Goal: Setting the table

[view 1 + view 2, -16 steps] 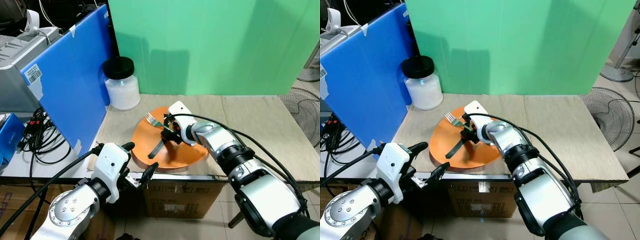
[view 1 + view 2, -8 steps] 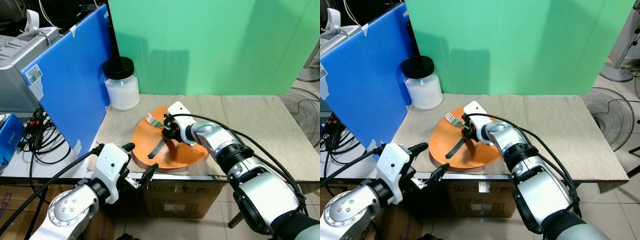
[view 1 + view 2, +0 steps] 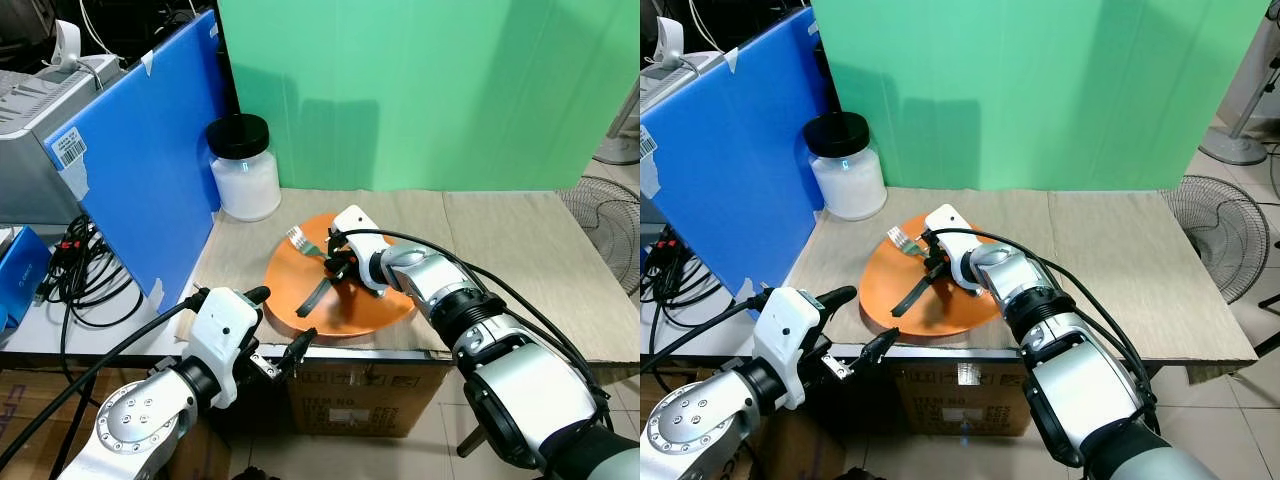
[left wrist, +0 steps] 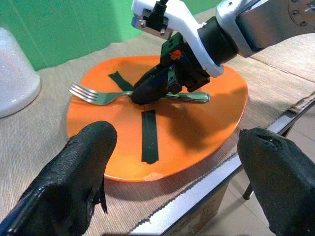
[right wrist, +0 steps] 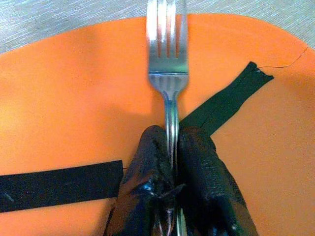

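- The left hand (image 3: 272,330) hangs at the near edge of the surface (image 3: 500,250), just before the orange plate (image 3: 350,310); its two black fingers are spread wide and hold nothing.
- The right hand (image 3: 335,266) is over the plate, fingers pinched tight on the handle of the fork (image 5: 168,73), near the neck below the tines.
- The fork lies roughly level above the plate, tines reaching toward the plate's far-left rim, handle end pointing to the robot's right.
- Count: one plate, one fork, two strips of black tape (image 4: 149,135) on the plate, one white jar (image 3: 243,172) with a black lid beyond the plate's left side.
- Since a second ago, the fork's tines have shifted slightly farther left over the plate's rim; the left hand has stayed where it was.
- A blue board (image 3: 150,150) leans left of the plate; a green backdrop (image 3: 430,90) stands behind it.
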Controlling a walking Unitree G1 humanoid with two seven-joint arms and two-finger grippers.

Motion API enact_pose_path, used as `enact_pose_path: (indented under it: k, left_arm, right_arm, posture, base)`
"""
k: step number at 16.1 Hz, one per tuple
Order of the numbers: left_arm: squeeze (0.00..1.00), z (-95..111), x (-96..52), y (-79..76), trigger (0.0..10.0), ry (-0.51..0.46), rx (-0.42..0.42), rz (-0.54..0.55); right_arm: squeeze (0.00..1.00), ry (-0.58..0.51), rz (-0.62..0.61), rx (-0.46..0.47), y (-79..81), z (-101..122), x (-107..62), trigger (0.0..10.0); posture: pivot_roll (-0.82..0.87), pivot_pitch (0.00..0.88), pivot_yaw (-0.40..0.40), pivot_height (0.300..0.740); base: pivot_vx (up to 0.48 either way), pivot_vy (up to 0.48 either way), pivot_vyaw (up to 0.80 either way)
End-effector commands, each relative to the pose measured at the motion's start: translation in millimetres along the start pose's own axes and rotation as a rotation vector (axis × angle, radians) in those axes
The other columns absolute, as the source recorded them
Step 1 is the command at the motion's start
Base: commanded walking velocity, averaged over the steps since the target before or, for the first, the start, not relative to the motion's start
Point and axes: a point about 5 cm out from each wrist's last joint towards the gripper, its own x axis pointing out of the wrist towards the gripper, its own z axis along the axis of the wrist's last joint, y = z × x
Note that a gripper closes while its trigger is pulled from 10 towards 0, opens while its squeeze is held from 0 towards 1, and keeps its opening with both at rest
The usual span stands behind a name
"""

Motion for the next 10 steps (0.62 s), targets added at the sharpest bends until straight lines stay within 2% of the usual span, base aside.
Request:
enact_pose_path:
  k: [1,6,9,10]
  left_arm:
    - [0.00,0.9,0.9,-0.3,10.0,0.000,0.013,-0.010]
    - [0.00,2.3,3.5,0.1,10.0,-0.002,0.017,-0.015]
    - [0.00,6.3,5.9,0.6,10.0,-0.025,0.022,0.003]
    - [0.00,8.8,7.1,1.4,10.0,-0.042,0.026,0.024]
  right_arm:
    - [0.00,0.033,-0.002,0.005,-1.1,-2.8,0.1,0.0]
    - [0.00,0.011,-0.007,0.046,-3.4,-4.5,-1.9,0.0]
    - [0.00,-0.101,-0.023,0.111,-17.9,5.4,-19.4,0.0]
    - [0.00,-0.195,-0.035,0.150,-24.1,12.3,-37.1,0.0]
  posture:
    - [-0.06,0.000,0.052,0.740]
    - [-0.06,0.000,0.056,0.740]
    - [-0.06,0.000,0.052,0.740]
    - [-0.06,0.000,0.059,0.740]
  base:
    - [0.000,0.000,0.00]
    - [0.000,0.000,0.00]
    - [0.000,0.000,0.00]
    - [0.000,0.000,0.00]
